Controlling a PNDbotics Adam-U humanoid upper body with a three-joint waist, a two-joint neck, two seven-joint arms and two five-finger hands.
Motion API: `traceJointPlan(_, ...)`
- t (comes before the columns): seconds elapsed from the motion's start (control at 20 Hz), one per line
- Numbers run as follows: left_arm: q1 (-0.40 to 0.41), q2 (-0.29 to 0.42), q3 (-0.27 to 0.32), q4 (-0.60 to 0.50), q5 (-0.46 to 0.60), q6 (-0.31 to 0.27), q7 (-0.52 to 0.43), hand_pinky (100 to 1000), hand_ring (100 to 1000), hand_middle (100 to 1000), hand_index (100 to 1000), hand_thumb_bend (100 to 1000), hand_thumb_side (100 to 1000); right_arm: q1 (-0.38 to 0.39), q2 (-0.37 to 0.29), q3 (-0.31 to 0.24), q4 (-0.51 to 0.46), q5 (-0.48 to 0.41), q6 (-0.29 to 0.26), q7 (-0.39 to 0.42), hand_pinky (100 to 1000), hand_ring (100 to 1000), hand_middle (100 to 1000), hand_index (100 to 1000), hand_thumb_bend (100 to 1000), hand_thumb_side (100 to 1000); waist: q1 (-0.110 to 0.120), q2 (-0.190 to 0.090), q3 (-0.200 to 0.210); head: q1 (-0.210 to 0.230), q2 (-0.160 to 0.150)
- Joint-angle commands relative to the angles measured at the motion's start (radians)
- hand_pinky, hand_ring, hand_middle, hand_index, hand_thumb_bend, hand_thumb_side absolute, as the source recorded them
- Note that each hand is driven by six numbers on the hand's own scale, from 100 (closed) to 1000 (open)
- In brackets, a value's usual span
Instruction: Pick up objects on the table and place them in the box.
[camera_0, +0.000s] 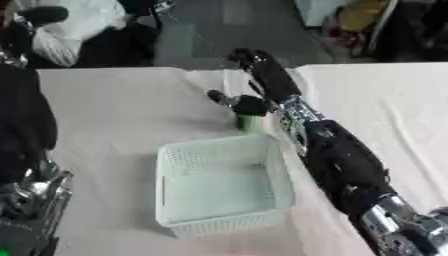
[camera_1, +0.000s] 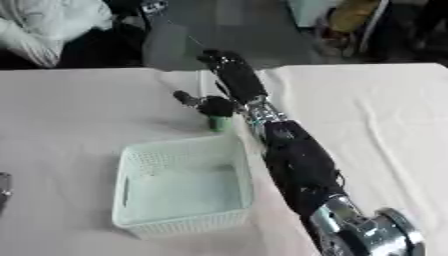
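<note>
Table: a pale cloth is being spread over it, w/ soft folds on the right side.
Box: a white basket w/ small holes in its walls is being kept near the middle of the table, a bit toward the robot. Nothing can be seen lying inside it.
Green thing: a small light green object is being seen upright just past the far right corner of the box, outside it. Its bottom looks to be close to the cloth; touching or not can't be told. What it is can't be made out.
Right arm: a long black and silver arm is being stretched from the lower right corner, along the right side of the box, up to the far edge of the table.
Right hand: the black hand is being held open just over the green thing; the thing isn't being gripped. One dark finger is being stuck out to the left.
Left arm: black and silver parts are being shown at the left edge mostly in the left eye view. The left hand is being partly shown.
</note>
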Motion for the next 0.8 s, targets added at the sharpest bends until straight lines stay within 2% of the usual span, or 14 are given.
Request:
traceJointPlan(0.05, -0.018, 0.013, 0.001, -0.015, 0.004, -0.003, -0.004, 657, 789, 904, 907, 327, 1000, -0.034, -0.022, -0.007, -0.011, -0.001, 0.002, 0.002, 937, 855, 876, 907, 578, 1000, 0.001, -0.013, 0.003, -0.013, -0.019)
traceJointPlan(0.3, -0.019, 0.013, 0.002, -0.015, 0.004, -0.003, -0.004, 658, 789, 905, 907, 327, 1000, -0.037, -0.026, -0.009, -0.011, -0.006, 0.002, -0.001, 936, 855, 873, 906, 574, 1000, 0.0, -0.012, 0.003, 0.007, -0.007)
traceJointPlan(0.6, -0.019, 0.015, 0.003, -0.015, 0.003, -0.003, -0.003, 658, 789, 905, 907, 327, 1000, -0.041, -0.035, -0.011, -0.004, -0.019, 0.006, 0.006, 933, 853, 869, 907, 576, 1000, 0.0, -0.013, -0.003, 0.012, -0.005)
traceJointPlan(0.8, -0.017, 0.021, 0.004, -0.015, 0.002, -0.002, -0.002, 658, 788, 905, 907, 328, 1000, -0.039, -0.043, -0.007, 0.008, -0.038, 0.0, 0.047, 925, 849, 866, 912, 575, 1000, -0.001, -0.012, -0.011, 0.015, -0.004)
